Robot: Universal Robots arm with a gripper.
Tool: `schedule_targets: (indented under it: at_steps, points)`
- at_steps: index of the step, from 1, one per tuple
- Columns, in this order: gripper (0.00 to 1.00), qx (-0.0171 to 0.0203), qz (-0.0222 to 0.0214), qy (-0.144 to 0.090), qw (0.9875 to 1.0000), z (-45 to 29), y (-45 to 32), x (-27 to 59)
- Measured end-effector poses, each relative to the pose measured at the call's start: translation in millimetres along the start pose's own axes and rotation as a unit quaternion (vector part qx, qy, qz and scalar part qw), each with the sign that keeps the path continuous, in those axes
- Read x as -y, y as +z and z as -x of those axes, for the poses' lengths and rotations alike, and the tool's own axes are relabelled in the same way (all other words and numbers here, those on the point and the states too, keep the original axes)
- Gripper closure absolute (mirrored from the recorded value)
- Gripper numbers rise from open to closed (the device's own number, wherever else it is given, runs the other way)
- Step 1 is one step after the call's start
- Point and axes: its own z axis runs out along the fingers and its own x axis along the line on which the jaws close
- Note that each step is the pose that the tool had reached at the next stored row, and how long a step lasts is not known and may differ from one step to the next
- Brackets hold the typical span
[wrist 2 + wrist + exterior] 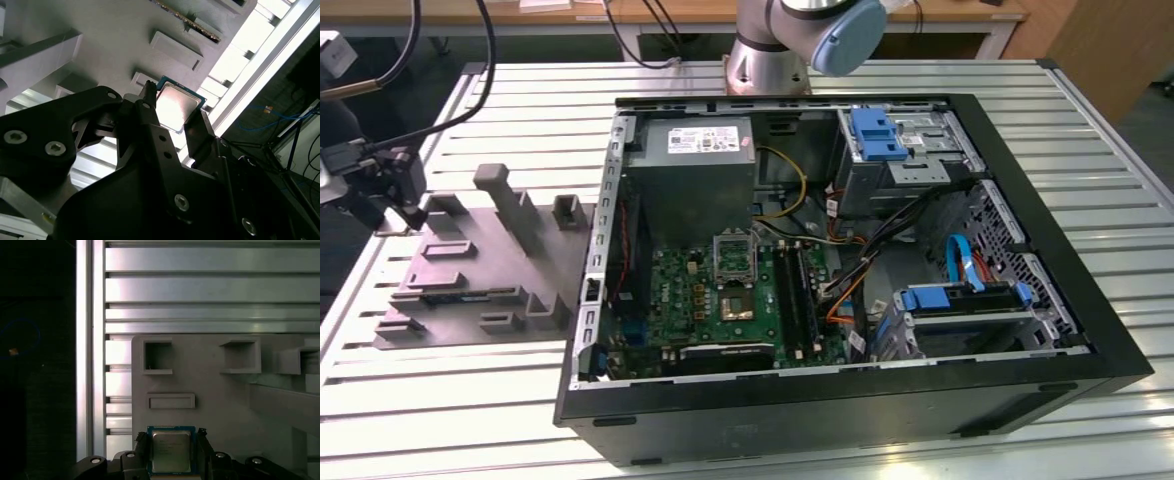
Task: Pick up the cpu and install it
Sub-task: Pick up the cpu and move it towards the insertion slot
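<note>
Pick-up step, I judge: the gripper (171,436) fingers pinch the cpu (170,452) at the grey tray (225,405); lifting calls for a level hold.

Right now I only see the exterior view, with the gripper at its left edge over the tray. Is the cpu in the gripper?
Observer: Yes. In both wrist views the gripper has a finger against each side of the cpu.
Operator: Which face shows?
Observer: In the first wrist view its pale metal lid faces the camera, with a green rim around it.
Operator: Where on the tray?
Observer: Near the tray's edge by the slatted table, beside a shallow rectangular recess.
</note>
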Motion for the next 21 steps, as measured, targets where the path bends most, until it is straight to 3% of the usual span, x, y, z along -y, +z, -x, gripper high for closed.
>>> schedule_targets:
  at_steps: [21]
  points:
    - [0.53, 0.0, 0.0, 0.0, 1.0, 0.1, -4.5, -0.1]
